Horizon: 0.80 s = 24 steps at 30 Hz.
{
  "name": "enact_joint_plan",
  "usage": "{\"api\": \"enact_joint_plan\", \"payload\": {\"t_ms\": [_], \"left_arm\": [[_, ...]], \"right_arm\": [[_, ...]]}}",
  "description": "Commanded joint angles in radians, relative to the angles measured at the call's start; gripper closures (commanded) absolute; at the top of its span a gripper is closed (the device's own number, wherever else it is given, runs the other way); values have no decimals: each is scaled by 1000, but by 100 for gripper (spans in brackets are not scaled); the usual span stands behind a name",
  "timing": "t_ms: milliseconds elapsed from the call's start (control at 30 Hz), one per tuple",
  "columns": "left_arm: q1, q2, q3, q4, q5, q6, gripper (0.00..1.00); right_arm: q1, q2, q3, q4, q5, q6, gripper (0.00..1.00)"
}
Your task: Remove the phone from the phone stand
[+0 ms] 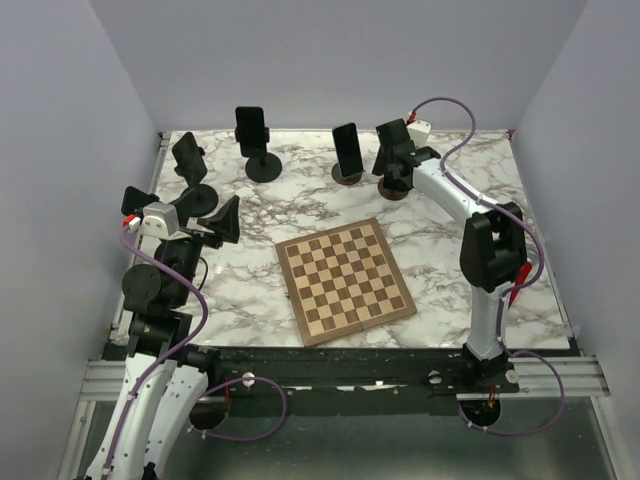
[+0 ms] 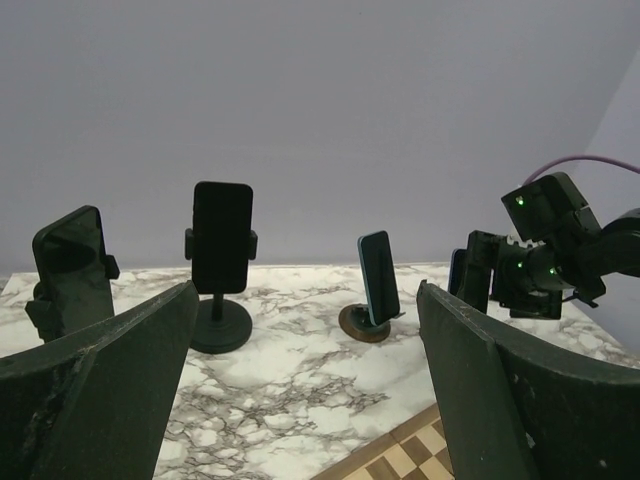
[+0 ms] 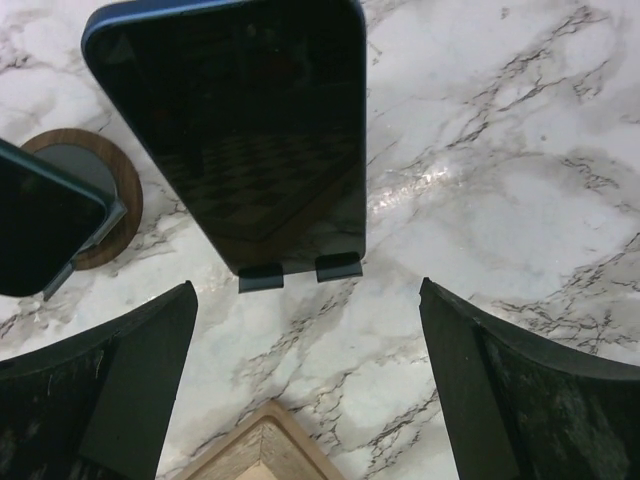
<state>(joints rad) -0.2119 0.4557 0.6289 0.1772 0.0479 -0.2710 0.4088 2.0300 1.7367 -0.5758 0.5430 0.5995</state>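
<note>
A blue-edged phone (image 3: 240,130) leans on a stand with two small hooks (image 3: 300,270) on the marble table. My right gripper (image 3: 305,390) is open above and in front of it, one finger on each side, not touching it. In the top view the right gripper (image 1: 393,152) hovers over this stand's base (image 1: 393,188) at the back right. My left gripper (image 1: 218,222) is open and empty at the left; the left wrist view (image 2: 305,400) shows the table and phones on stands beyond its fingers.
Other phones on stands: one on a wooden disc (image 1: 347,150) just left of the target, also in the right wrist view (image 3: 35,225); one on a black pedestal (image 1: 250,130); one at back left (image 1: 188,155). A chessboard (image 1: 345,280) lies mid-table.
</note>
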Motion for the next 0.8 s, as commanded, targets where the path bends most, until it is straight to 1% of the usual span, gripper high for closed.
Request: {"api": "enact_joint_plan", "payload": {"t_ms": [0,267,433,767], "left_arm": [[-4,4,16,2,38,-13,1],[-9,3,13,4,34,-13,1],[-11,12,15,5,43,-17,1],[-15,18,14,6,45,-19,1]], "right_arm": [[1,33,46,4,97,-36,0],[-5,105,109,34,69,-64,0],[-5,134,141,33,96,-71,0],[-24,161,152,40,96,-87,0]]}}
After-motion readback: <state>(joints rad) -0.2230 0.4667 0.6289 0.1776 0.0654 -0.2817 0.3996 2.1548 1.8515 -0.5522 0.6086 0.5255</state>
